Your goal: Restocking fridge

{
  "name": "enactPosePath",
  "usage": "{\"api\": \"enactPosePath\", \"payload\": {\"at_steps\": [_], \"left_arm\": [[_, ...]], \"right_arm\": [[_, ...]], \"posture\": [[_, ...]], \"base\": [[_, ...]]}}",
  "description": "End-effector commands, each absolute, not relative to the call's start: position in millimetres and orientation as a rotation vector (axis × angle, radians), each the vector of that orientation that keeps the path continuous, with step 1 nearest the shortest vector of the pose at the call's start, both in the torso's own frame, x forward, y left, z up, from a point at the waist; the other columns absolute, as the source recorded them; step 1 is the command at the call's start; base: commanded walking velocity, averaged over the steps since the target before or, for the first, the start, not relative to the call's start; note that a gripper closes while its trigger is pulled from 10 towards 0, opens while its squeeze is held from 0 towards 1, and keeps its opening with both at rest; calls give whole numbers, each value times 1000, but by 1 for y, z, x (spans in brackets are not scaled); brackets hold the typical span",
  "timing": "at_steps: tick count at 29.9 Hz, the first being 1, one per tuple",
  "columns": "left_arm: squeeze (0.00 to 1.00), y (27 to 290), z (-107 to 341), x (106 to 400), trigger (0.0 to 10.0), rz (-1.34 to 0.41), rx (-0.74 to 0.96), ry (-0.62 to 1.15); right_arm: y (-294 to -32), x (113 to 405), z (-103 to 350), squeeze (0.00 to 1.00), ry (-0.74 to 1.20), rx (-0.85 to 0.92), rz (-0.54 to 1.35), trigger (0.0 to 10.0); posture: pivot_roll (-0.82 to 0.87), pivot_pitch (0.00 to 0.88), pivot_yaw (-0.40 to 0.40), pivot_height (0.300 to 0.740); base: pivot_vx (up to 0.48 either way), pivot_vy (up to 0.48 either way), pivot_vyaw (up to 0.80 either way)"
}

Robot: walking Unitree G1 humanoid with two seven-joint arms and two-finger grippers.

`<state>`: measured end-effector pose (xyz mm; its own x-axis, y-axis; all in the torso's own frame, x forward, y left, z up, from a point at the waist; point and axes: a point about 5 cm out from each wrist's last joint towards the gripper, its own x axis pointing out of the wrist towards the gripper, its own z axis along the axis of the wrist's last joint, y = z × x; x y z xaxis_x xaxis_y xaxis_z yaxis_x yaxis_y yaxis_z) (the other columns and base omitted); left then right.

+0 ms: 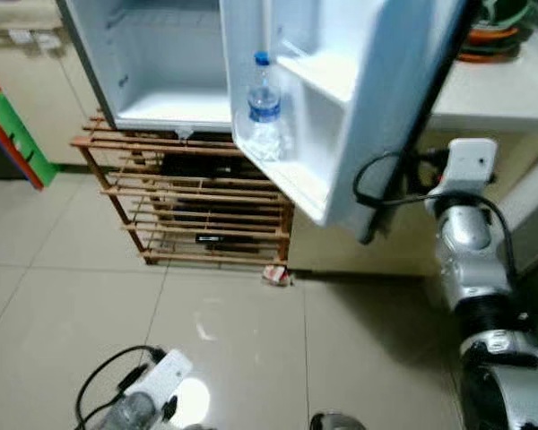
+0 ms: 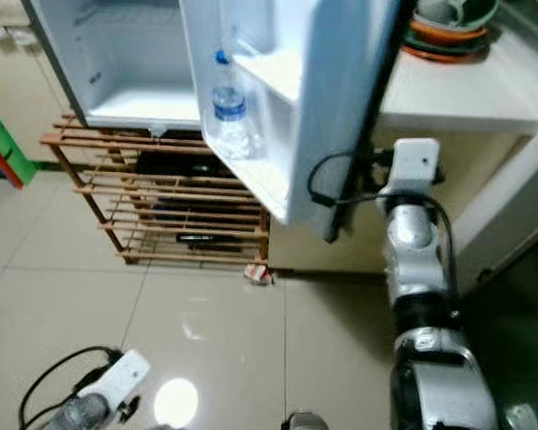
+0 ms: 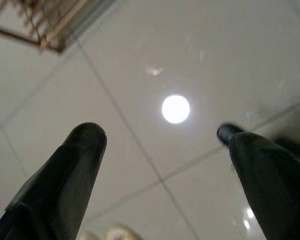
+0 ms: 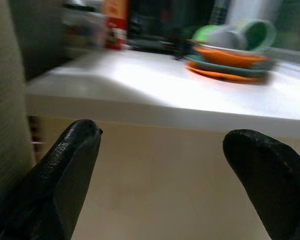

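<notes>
The small white fridge (image 1: 161,63) stands open on a wooden slatted rack (image 1: 197,206), and its inner floor is bare. Its door (image 1: 368,90) is swung wide towards me. A clear water bottle (image 1: 264,107) with a blue cap stands upright in the lowest door shelf. My right arm (image 1: 466,224) reaches up beside the door's outer edge. In the right wrist view my right gripper (image 4: 162,132) is open and holds nothing, facing a white counter (image 4: 165,95). My left gripper (image 3: 159,134) hangs open over the tiled floor, holding nothing.
A white counter (image 1: 493,94) at the right carries stacked orange and green bowls (image 1: 493,36). A small packet (image 1: 276,275) lies on the floor at the rack's foot. A red and green panel (image 1: 13,134) leans at the far left. Pale floor tiles (image 1: 251,340) lie before the fridge.
</notes>
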<state>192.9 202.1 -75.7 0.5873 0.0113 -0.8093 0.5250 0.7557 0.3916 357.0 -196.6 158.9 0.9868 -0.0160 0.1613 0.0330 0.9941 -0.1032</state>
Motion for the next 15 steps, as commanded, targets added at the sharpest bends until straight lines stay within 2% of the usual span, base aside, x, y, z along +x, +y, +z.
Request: {"api": "enactPosePath", "payload": {"at_steps": [1, 9, 11, 12, 15], "left_arm": [[0, 204, -78, 189, 10000, -317, 671, 921], [0, 201, -83, 182, 10000, -353, 703, 982], [0, 202, -84, 179, 10000, -349, 704, 1008], [0, 202, -84, 179, 10000, -349, 704, 1008], [0, 202, -84, 181, 10000, -342, 696, 1007]], "right_arm": [[-184, 357, 175, 0, -218, -92, 37, 10000], [-152, 327, 175, 0, -192, 76, 140, 10000], [-122, 308, 182, 0, -166, 214, 339, 10000], [-122, 308, 182, 0, -166, 214, 339, 10000], [-87, 272, 198, 0, -109, 432, 693, 10000]], "posture": [[-143, 62, 42, 740], [-178, 48, 45, 740], [-188, 43, 46, 740], [-188, 43, 46, 740], [-192, 36, 44, 740]], "base": [[0, 0, 0], [0, 0, 0], [0, 0, 0], [0, 0, 0], [0, 0, 0]]}}
